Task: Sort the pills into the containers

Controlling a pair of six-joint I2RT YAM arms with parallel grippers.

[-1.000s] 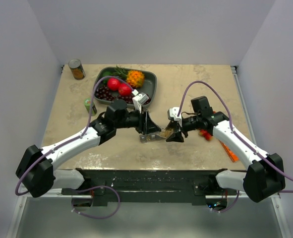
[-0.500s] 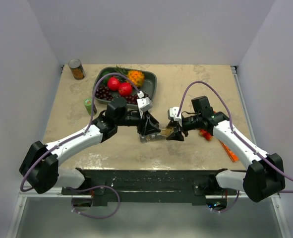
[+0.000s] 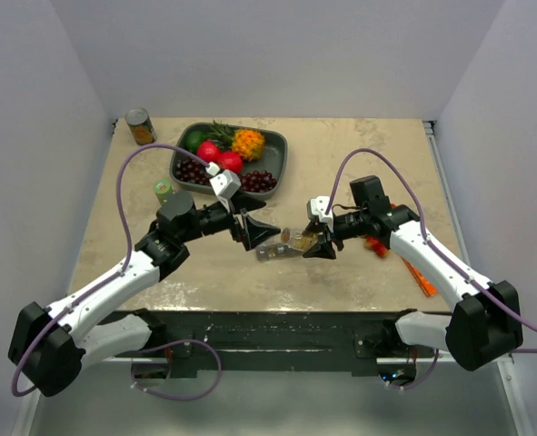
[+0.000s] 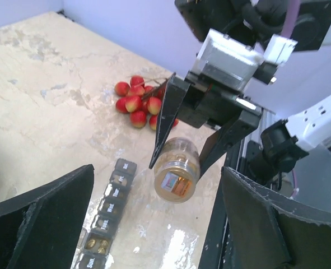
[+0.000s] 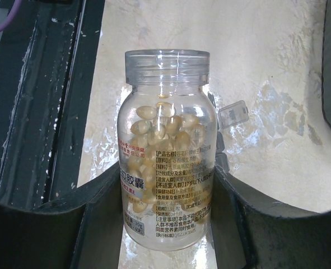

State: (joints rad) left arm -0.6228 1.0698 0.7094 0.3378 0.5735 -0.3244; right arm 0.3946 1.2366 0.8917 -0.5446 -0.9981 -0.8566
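We log: right claw (image 3: 317, 243) clamping bottle (image 5: 166, 168); left claw (image 3: 261, 230) wide, at its 9 o'clock; containers (image 4: 106, 216) at 7.

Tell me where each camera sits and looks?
Top external: above, behind the arms, looking down at the table; both arms show.
Left wrist: on left arm, faces the right hand holding the pill bottle; own fingers frame it.
Right wrist: on right arm, looks along that bottle, own fingers clamping it.
Both wrist views share the bottle.
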